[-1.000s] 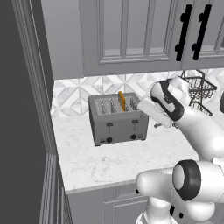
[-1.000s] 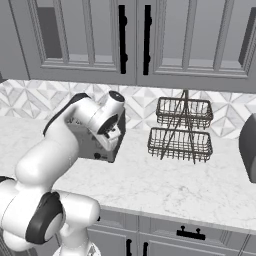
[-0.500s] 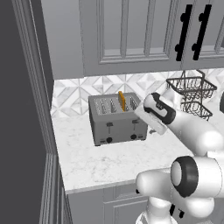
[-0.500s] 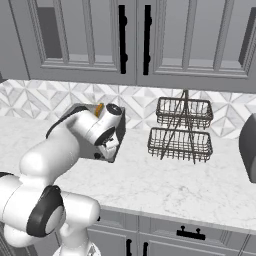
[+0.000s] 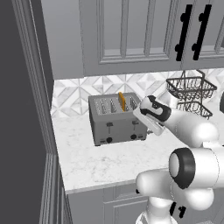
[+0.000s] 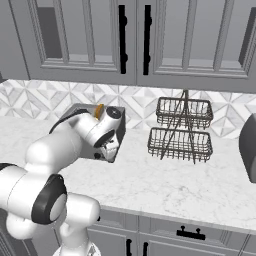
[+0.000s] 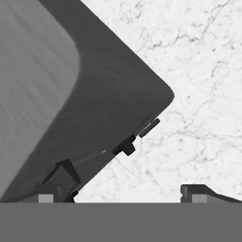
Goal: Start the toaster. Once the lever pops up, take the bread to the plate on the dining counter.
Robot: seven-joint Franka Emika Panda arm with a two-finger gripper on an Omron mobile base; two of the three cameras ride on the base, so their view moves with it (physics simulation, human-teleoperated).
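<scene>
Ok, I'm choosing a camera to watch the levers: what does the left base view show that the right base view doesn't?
Left base view: the front face of the toaster, with its levers and knobs. Right base view: a drawer handle below the counter. Both: the bread standing in a slot, and the wire rack.
</scene>
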